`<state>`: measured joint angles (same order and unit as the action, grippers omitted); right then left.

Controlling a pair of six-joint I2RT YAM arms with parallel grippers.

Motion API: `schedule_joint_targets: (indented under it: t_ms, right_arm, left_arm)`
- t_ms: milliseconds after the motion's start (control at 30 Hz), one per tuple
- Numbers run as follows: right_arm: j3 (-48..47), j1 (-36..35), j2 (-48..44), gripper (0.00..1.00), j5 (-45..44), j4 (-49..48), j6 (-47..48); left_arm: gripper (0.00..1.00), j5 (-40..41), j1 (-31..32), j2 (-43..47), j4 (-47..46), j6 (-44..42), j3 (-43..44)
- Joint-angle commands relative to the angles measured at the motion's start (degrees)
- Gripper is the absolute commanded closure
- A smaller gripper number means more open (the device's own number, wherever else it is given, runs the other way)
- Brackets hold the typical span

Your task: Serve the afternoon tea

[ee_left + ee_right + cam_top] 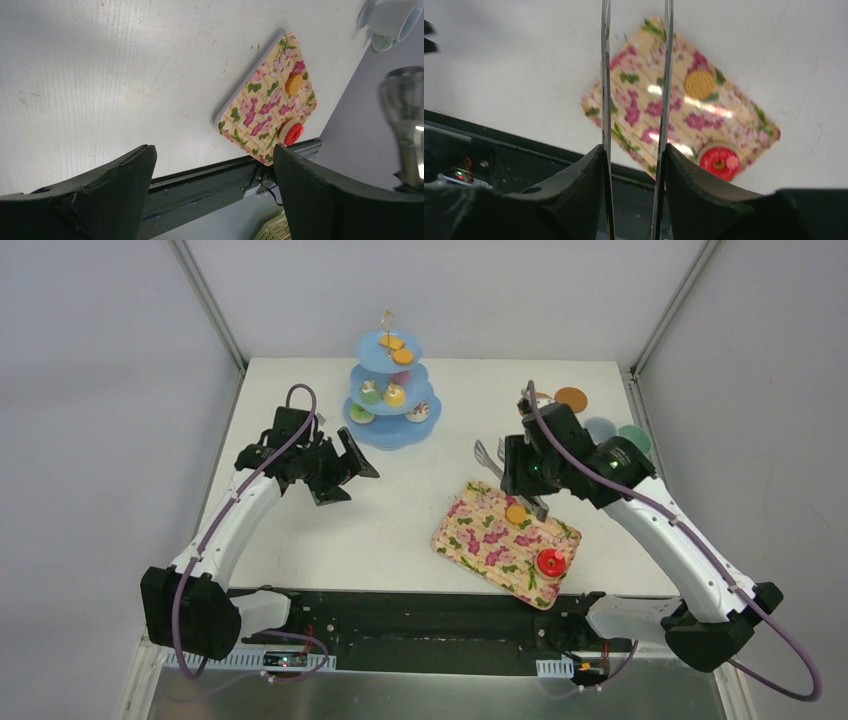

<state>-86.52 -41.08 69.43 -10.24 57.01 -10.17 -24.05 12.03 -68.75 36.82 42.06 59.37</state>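
So the flowered tray (490, 540) sits skewed, with its near corner right at the table's (400, 520) front edge. Not much margin there. The best open room is the bare white stretch between the tray and the blue tiered stand (385, 437) at the back.

The right arm reaches in from the right side, and the right gripper (634, 150) hangs over the tray's far end. It's clamped on a pair of metal tongs (487, 453), whose blades are apart with nothing between them. The left arm is bent up on the left side, and the left gripper (214, 150) has its fingers spread wide and holds nothing.

Count on the tray is two sweets: one orange biscuit (516, 513) toward the far end and one red donut (551, 562) by the near right corner, well apart. The stand's top tier has two more orange biscuits. The lower tiers hold several small sweets, too tiny for me to count properly. There's also a brown coaster (571, 398), a pale blue round thing and a green one at the far right.
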Motion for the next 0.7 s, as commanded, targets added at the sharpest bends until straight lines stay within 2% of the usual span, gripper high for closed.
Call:
schedule_joint_targets:
  t_ms: [0,200,667]
  right_arm:
    - [6.1,0.2,0.5,0.52,-0.7,13.1,-8.8]
    - [10.4,1.7,2.5,0.52,-0.7,17.6,-16.0]
    - [18.1,3.8,1.9,0.49,2.7,10.9,-19.6]
  left_arm:
    - [0.09,-2.7,0.2,-0.8,-3.6,3.0,-1.4]
    - [0.09,-3.0,0.3,-1.3,-3.8,3.1,-1.0]
    - [0.09,-2.8,0.3,1.8,-2.0,2.8,-2.6]
